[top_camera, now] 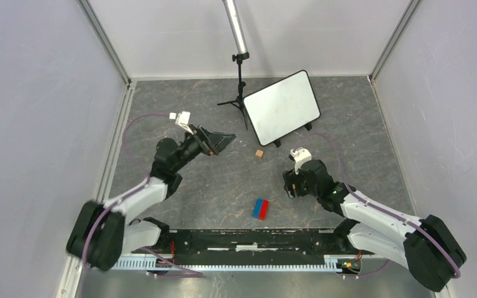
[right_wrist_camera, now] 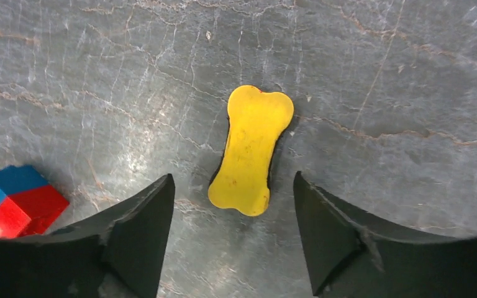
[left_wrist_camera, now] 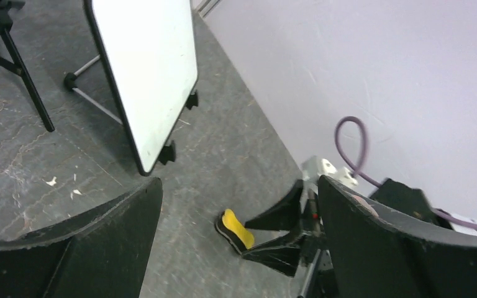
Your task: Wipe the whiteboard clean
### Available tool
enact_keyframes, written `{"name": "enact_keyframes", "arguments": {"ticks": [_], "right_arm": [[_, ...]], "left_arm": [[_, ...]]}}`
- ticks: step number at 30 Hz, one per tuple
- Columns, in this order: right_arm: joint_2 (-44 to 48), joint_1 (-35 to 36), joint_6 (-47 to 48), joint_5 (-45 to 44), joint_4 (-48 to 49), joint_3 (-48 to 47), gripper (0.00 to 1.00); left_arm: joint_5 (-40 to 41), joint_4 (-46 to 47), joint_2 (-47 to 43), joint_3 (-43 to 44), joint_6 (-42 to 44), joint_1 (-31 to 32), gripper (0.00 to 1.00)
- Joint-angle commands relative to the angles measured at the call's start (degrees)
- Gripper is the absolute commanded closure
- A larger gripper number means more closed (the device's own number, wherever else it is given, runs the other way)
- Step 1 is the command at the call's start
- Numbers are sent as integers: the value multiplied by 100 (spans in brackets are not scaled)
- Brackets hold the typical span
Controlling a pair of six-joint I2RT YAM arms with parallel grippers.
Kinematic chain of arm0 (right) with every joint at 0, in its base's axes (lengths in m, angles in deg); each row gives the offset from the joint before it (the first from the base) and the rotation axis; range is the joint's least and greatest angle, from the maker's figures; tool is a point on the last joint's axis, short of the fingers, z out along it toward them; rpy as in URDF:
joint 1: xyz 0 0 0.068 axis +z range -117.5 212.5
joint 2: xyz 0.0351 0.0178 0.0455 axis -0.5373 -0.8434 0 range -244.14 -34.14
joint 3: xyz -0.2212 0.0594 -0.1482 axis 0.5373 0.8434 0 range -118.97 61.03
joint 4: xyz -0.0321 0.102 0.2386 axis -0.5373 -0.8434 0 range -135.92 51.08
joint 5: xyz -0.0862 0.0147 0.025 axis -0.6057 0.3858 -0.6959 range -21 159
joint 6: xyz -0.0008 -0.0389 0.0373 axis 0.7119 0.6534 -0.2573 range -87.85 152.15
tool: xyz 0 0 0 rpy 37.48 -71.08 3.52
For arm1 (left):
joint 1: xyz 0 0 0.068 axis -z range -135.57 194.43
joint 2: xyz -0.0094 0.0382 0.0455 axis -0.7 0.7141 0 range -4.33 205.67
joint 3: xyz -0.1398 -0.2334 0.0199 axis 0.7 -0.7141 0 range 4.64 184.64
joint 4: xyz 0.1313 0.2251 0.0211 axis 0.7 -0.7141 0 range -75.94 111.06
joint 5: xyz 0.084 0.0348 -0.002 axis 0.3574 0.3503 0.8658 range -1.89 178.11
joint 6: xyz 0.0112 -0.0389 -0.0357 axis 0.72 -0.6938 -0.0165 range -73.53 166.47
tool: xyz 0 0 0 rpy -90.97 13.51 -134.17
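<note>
Red-and-blue rectangular block [top_camera: 261,208] was the closest thing to the arm bases, lying flat on the grey stone-look tabletop [top_camera: 211,186]. Just right of it and a touch further out, the right gripper [top_camera: 292,185] pointed down at the table with its jaws spread wide. The wrist view had a yellow bone-shaped pad with a black underside [right_wrist_camera: 251,149] lying flat, its near end sitting between the black fingertips [right_wrist_camera: 155,205], and neither finger looked to be touching it. The pad's length ran pretty much straight away from the gripper.

A bit further out, a small brown cube [top_camera: 259,153] sat alone near the middle. Off to its left, the left gripper [top_camera: 220,139] was up off the table with its jaws wide apart too, holding nothing and facing across toward the board.

Past all that, at the far middle-right, was the white rectangular whiteboard with rounded corners and a thin black frame [top_camera: 282,107]. It stood on its small black feet along one long edge, leaning back, with the long axis running from near-left to far-right in the overhead view. Its face pointed up and toward the near right, and no writing showed on it. A black tripod stand [top_camera: 241,99] stood just beside its left edge.
</note>
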Motion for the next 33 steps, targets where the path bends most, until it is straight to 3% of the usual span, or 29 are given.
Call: {"name": "enact_keyframes", "arguments": {"ticks": [1,2,8,12,17,22,33], "right_arm": [[551,39,175,-99,-550,-110,15],[711,51,192,-169,-682,-212,3],[1489,52,448,-800,-1491,-1098,2],[2005,52,700,-1157,-1792,-1936,2],[2566,52,1063,-1193,-1937,-3034,2],[2956,52,1247,-1517,-1861,-3599,2],[3539,47,1228,-1665,-1250,-3198,2]], "left_arm": [[599,-1809,-1904,-284,261,37,0],[697,-2465,-2338,-231,392,35,0],[1379,-4949,-4356,442,1030,35,0],[1709,-5760,-4827,1003,1439,39,0],[1818,-6911,-4544,2353,2416,35,0],[1907,-7242,-4654,2833,2523,39,0],[1816,-7327,-4781,3323,2455,37,0]]}}
